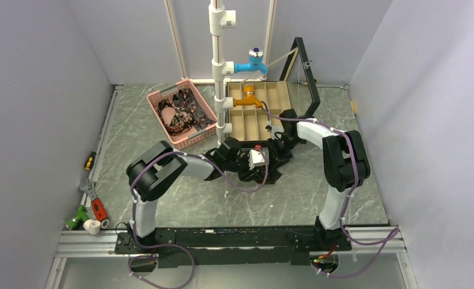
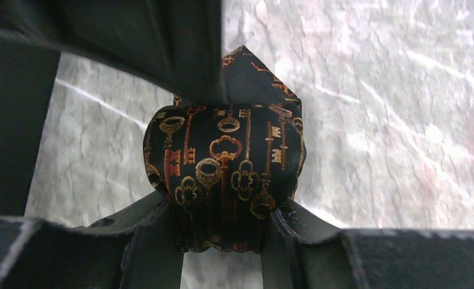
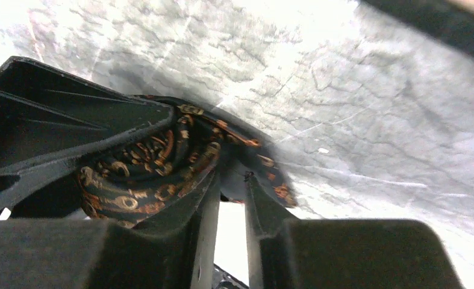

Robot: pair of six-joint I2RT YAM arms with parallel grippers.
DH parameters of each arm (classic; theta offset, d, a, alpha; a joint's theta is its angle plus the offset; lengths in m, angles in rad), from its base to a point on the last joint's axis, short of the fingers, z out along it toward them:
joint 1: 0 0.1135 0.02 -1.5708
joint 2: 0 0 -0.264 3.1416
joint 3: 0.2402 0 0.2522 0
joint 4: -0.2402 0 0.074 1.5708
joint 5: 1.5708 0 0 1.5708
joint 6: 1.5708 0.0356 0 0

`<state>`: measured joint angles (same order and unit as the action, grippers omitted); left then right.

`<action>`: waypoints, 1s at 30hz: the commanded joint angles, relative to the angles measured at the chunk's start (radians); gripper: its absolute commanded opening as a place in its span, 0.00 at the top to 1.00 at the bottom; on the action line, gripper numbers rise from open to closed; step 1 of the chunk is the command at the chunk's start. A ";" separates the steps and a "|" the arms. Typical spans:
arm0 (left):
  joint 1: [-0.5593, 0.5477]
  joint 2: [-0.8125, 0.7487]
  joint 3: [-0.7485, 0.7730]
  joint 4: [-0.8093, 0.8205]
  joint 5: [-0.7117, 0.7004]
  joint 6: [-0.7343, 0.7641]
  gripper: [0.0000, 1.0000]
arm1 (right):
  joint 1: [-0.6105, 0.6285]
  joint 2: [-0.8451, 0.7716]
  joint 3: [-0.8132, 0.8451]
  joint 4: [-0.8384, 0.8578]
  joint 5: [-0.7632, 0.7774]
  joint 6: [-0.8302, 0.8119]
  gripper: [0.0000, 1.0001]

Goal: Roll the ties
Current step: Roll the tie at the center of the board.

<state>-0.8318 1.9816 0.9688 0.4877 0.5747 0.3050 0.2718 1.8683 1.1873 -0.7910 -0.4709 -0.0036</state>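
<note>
left pincer point(image 2: 222, 211) clamps the rolled key-print tie point(image 2: 222, 159), right pincer point(image 3: 231, 186) barely parted, grip unclear; roll could unwind on the table point(image 2: 391, 120) if its loose tip slips.

Rolled tie point(image 2: 222, 174): black fabric printed with gold and orange keys, wound into a loose, bulging coil. It sits between the fingers of the left gripper point(image 2: 222, 226), touching both. The pointed end point(image 2: 249, 69) projects from the far side of the roll. The right wrist view shows the spiral layers edge-on, with the outer layer standing slightly away from the coil. Remaining ties point(image 1: 183, 111): dark, with reddish and pink patterning, heaped loose and unrolled in the basket point(image 1: 162, 129).
</note>
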 commanded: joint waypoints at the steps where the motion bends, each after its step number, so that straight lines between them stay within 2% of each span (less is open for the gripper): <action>1: -0.007 -0.057 -0.076 -0.229 -0.115 0.104 0.78 | -0.031 -0.061 0.078 -0.081 -0.002 -0.074 0.71; 5: -0.011 -0.059 -0.086 -0.258 -0.129 0.119 0.76 | -0.059 -0.123 0.053 -0.143 -0.118 -0.088 0.57; 9: -0.019 -0.046 -0.072 -0.272 -0.128 0.139 0.75 | -0.058 -0.159 -0.001 -0.109 -0.242 -0.054 0.47; 11: -0.021 -0.038 -0.060 -0.283 -0.132 0.152 0.75 | -0.051 -0.147 -0.021 -0.105 -0.208 -0.033 0.47; 13: -0.024 -0.025 -0.047 -0.298 -0.135 0.163 0.74 | -0.072 -0.136 -0.045 -0.102 -0.132 -0.012 0.53; 15: -0.023 -0.015 -0.042 -0.306 -0.140 0.170 0.74 | -0.108 -0.132 -0.074 -0.088 -0.094 0.002 0.52; 17: -0.024 -0.013 -0.047 -0.308 -0.141 0.173 0.74 | -0.138 -0.131 -0.095 -0.065 -0.093 0.047 0.40; 19: -0.023 -0.013 -0.048 -0.308 -0.138 0.171 0.74 | -0.163 -0.137 -0.127 -0.001 -0.140 0.079 0.08; 20: -0.023 -0.014 -0.049 -0.308 -0.137 0.170 0.74 | -0.167 -0.144 -0.150 0.035 -0.162 0.086 0.02; 25: -0.025 -0.009 -0.050 -0.310 -0.135 0.169 0.74 | -0.167 -0.141 -0.214 0.206 -0.267 0.135 0.00; 30: -0.025 -0.010 -0.054 -0.309 -0.137 0.165 0.73 | -0.152 -0.117 -0.225 0.272 -0.267 0.151 0.00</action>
<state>-0.8509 1.9091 0.9470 0.3496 0.4992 0.4438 0.1078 1.7348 0.9745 -0.6552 -0.7040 0.1181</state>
